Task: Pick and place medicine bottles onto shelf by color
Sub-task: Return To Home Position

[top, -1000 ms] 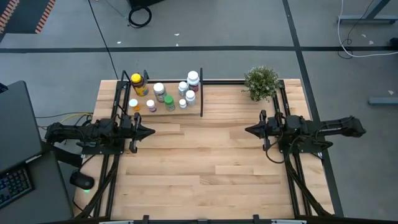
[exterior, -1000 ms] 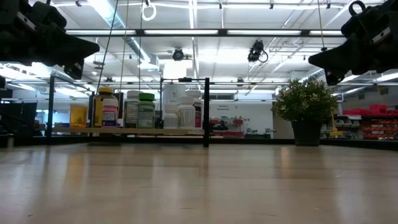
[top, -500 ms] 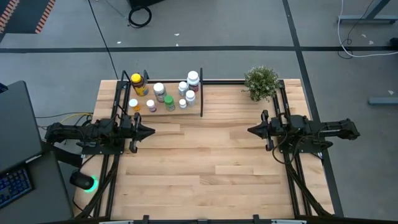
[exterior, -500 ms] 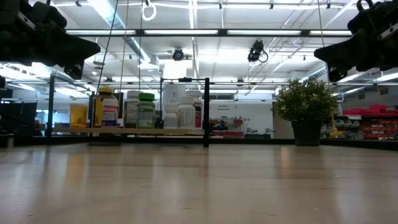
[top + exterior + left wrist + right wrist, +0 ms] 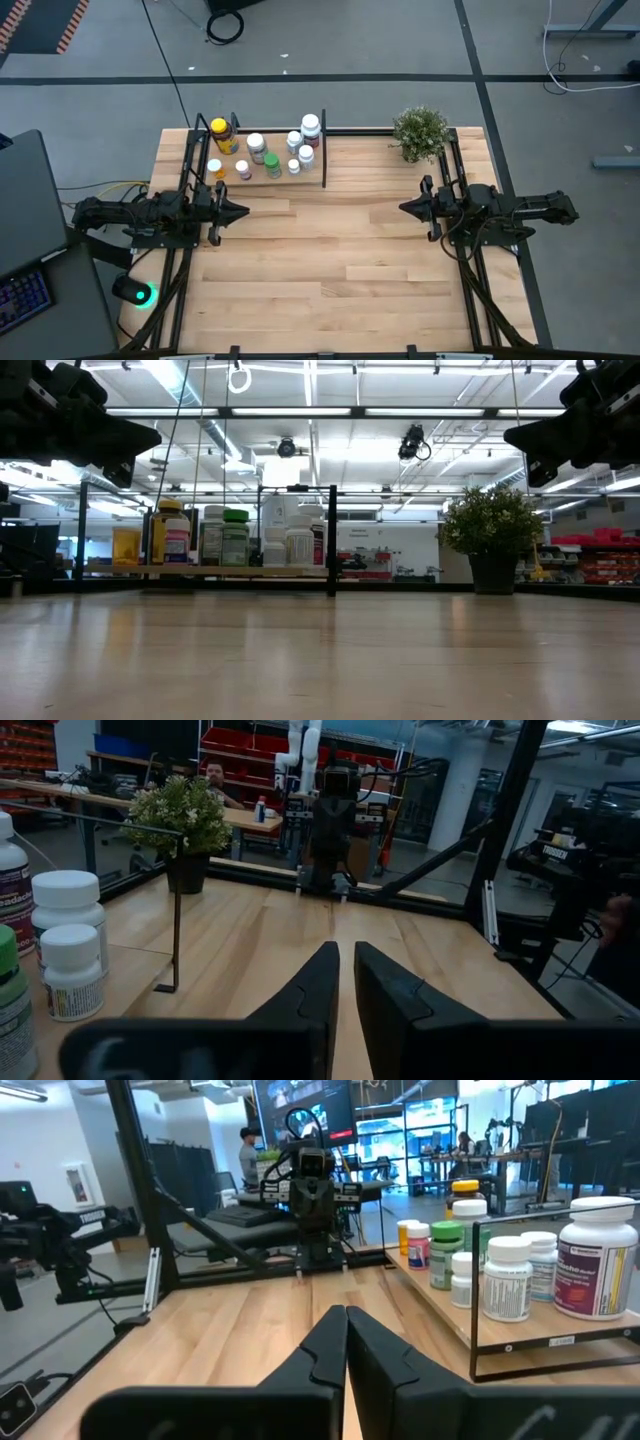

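We find the left gripper (image 5: 238,211) raised above the left side of the table (image 5: 330,280), pointing toward the middle. Its fingers (image 5: 318,988) are drawn close, with only a thin slit between them, and they hold nothing. The right gripper (image 5: 404,209) faces it from the right side, well apart from it and also held up off the wood. Its fingers (image 5: 322,1342) are pressed together and empty.

Just beyond the left gripper, toward the far edge, we see the shelf (image 5: 317,174), a pale board framed by black rods and posts. All the medicine bottles (image 5: 257,147) that we can see stand upright on it in a tight cluster, and none lies on the open tabletop. The amber bottle with the yellow cap (image 5: 222,135) is at the shelf's far left corner. A green-capped bottle (image 5: 272,163) sits near the middle. The tallest white bottle (image 5: 311,126) stands at the far right, beside the upright post.

Farther right along the far edge, apart from the shelf, we see a small potted plant (image 5: 420,133). It stands just beyond the right arm.
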Available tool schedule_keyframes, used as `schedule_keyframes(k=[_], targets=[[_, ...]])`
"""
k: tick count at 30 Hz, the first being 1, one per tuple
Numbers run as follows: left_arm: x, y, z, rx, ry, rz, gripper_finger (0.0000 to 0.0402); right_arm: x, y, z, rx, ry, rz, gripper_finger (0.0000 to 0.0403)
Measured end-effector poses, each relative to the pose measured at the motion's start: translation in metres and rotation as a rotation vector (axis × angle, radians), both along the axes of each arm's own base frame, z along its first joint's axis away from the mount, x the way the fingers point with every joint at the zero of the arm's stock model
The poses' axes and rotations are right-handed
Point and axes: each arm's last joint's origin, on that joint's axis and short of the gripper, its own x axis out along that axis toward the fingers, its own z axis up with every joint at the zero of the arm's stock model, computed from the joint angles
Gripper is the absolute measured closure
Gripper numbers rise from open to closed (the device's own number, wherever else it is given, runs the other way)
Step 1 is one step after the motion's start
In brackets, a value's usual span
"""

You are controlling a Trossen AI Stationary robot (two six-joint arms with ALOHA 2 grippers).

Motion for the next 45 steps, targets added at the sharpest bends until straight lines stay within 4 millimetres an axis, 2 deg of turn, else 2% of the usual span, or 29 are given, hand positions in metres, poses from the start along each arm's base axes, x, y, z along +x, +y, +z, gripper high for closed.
schedule_keyframes(k=[12,21,32,45], targets=[[0.0000,0.0000,0.0000,0.000,0.000,0.000,0.0372,0.0000,0.0000,0.0000,0.000,0.000,-0.001,0.0380],[0.0000,0.0000,-0.0001,0.000,0.001,0.000,0.0361,0.0000,0.0000,0.0000,0.001,0.000,-0.001,0.0380],[0.0000,0.0000,-0.0001,0.000,0.001,0.000,0.0374,0.0000,0.0000,0.0000,0.001,0.000,0.000,0.0379],[0.0000,0.0000,-0.0001,0.000,0.001,0.000,0.0365,0.0000,0.0000,0.0000,0.001,0.000,-0.001,0.0379]])
